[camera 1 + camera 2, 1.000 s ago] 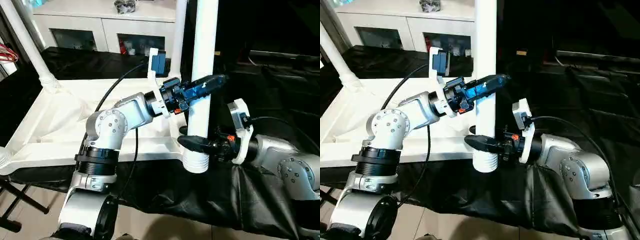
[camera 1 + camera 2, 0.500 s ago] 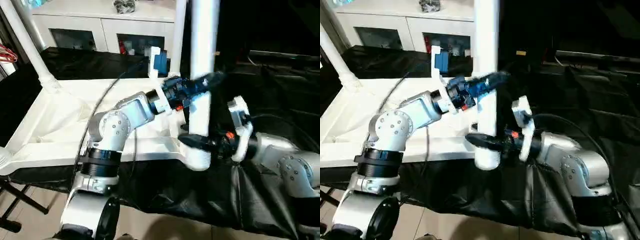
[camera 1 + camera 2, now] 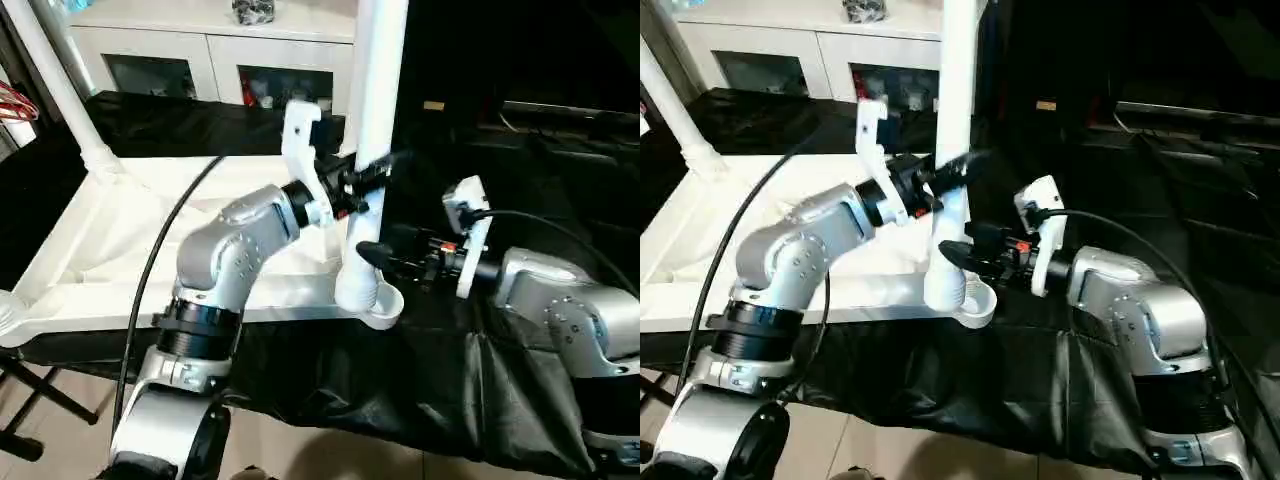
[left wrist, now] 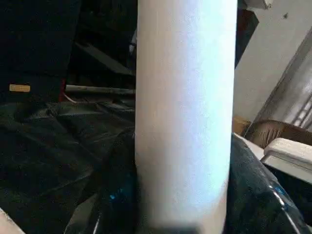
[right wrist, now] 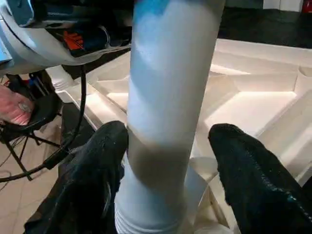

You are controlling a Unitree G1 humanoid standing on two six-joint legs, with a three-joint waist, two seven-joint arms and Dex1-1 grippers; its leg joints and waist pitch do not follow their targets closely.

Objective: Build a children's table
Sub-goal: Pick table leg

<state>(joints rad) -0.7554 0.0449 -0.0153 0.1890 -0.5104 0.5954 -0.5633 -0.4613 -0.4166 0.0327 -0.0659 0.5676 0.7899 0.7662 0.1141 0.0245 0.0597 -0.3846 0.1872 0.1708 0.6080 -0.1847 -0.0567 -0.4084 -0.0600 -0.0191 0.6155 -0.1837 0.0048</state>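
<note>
The right wrist view shows the right gripper point(image 5: 168, 180) spread, its fingers point(image 5: 97, 170) straddling the leg's point(image 3: 372, 150) ribbed foot at the tabletop's point(image 3: 120, 240) near-right corner socket point(image 3: 385, 305), whereas the head views show the left gripper point(image 3: 365, 180) clamping that near-upright, slightly tilted leg higher up.

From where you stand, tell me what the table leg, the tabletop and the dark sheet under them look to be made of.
Table leg: looks like white plastic, smooth with a slight sheen, and ridged rings at its lower end.
Tabletop: apparently the same white plastic, with moulded ribs and a raised rim.
Dark sheet: probably thin black plastic film or coated fabric; it wrinkles and reflects light in glossy streaks.
</note>
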